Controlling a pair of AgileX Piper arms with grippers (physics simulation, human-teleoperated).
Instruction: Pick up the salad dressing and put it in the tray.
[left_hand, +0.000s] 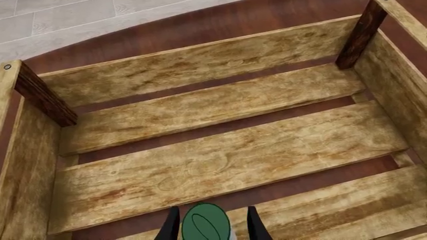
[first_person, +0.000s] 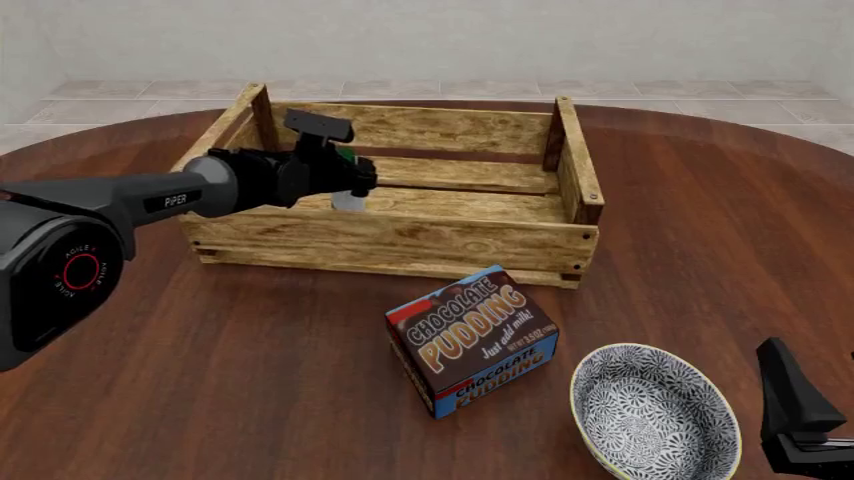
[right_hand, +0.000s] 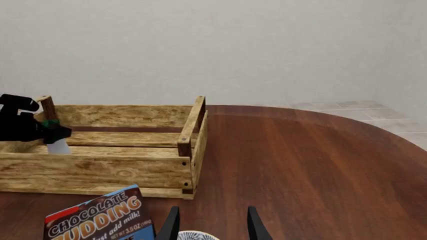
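Left wrist view: the left pincer is open around the salad dressing, whose dark green cap sits between the two dark fingers. Beyond it lie the bare slats of the tray, so the bottle stands inside the tray, clear of the walls.

Front view: the left arm reaches in from 9 o'clock and has released the salad dressing in the tray, in its 9 o'clock half, just past the near wall. Long axis: roughly upright, cap up, whitish body standing below the left pincer. The bottle already stands on the slats. Only the right arm's pincer shows, at 4 o'clock, well apart from the tray. The chocolate pudding box and patterned bowl rest on the counter.

Right wrist view: the right pincer stands apart, holding nothing. This side-on view alone shows the bottle's base sitting lower than the tray's rim.

Judgement: the left pincer is already open and only has to withdraw.
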